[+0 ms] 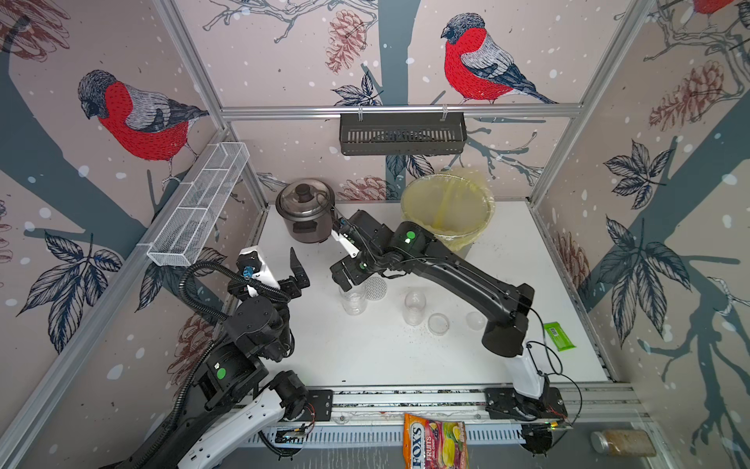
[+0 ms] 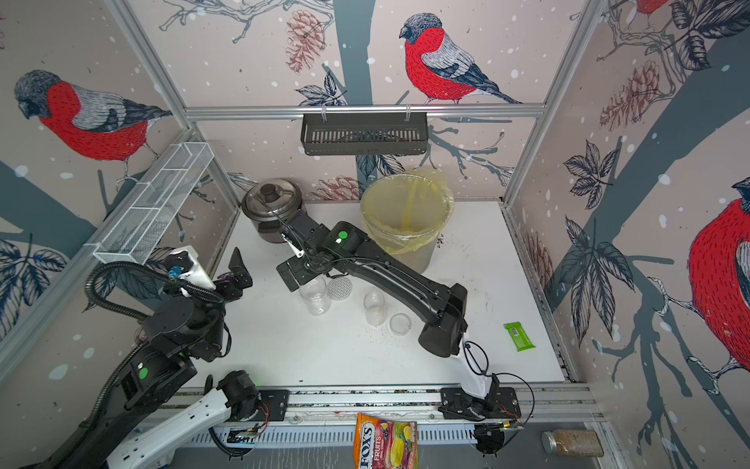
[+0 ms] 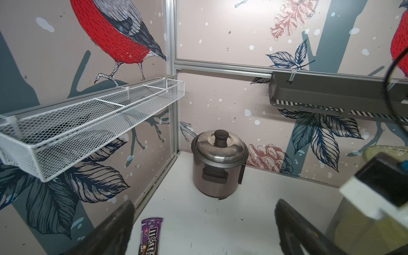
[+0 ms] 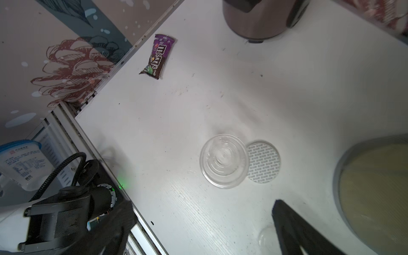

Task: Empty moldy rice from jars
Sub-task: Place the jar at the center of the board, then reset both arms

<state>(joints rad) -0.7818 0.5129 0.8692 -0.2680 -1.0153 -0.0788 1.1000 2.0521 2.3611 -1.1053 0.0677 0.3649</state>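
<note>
in front of the bin [image 1: 404, 205] the right gripper [image 1: 342, 279] hung, jaws apart, over the wide jar [image 1: 353, 300]; farther from the bin the left gripper [image 1: 299, 273] gaped, empty. the wide jar and narrow jar [image 1: 414, 308] stood open, seemingly emptied; a third was unclear. stray rice [image 1: 420, 329] lay farther out.

The jar [image 4: 223, 161] is clear glossy plastic, the cooker [image 3: 218, 174] shiny metal.
</note>
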